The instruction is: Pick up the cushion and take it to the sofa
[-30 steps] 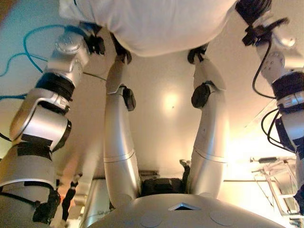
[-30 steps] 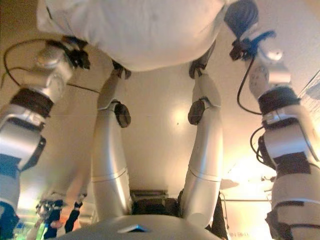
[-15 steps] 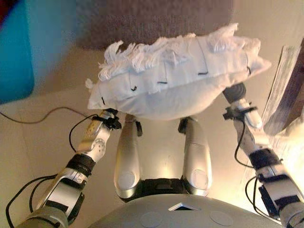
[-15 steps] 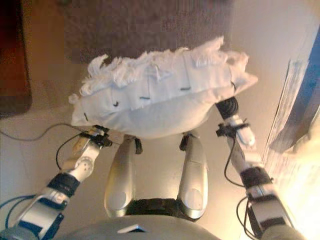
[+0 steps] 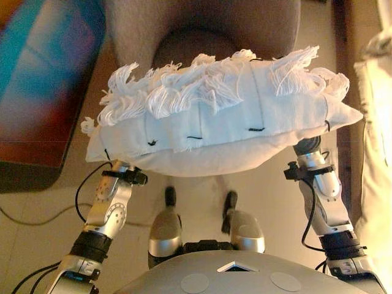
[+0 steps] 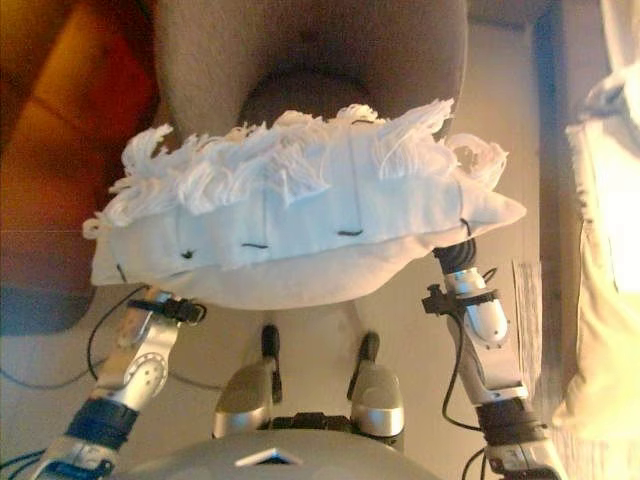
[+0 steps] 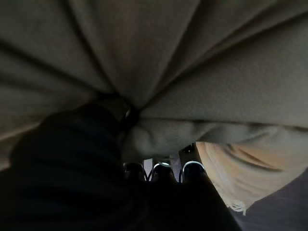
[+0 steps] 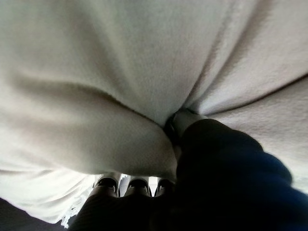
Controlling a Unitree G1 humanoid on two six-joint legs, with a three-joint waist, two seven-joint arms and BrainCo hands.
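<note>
A white cushion (image 5: pixel 233 122) with a long fringe along its far edge is held up between both hands, level, in front of me. A grey sofa seat (image 5: pixel 202 30) with a rounded back stands just beyond it, and the fringe overlaps its front edge. In the eye views both hands are partly hidden under the cushion's ends. In the left wrist view my left hand (image 7: pixel 159 171) has its thumb sunk in a fold of the cloth and its fingers curled under it. In the right wrist view my right hand (image 8: pixel 130 185) grips the cloth (image 8: pixel 96 72) the same way.
A dark raised piece of furniture with a shiny reddish-blue top stands at the left of the seat. A pale cloth-covered thing (image 5: pixel 375 122) and a dark strip (image 5: pixel 340 92) stand along the right side. Beige floor (image 5: pixel 269 190) lies below the cushion.
The whole view has swung up from my legs to the seat ahead. The cushion stays held in both hands and now sits closer to the grey seat, overlapping its front.
</note>
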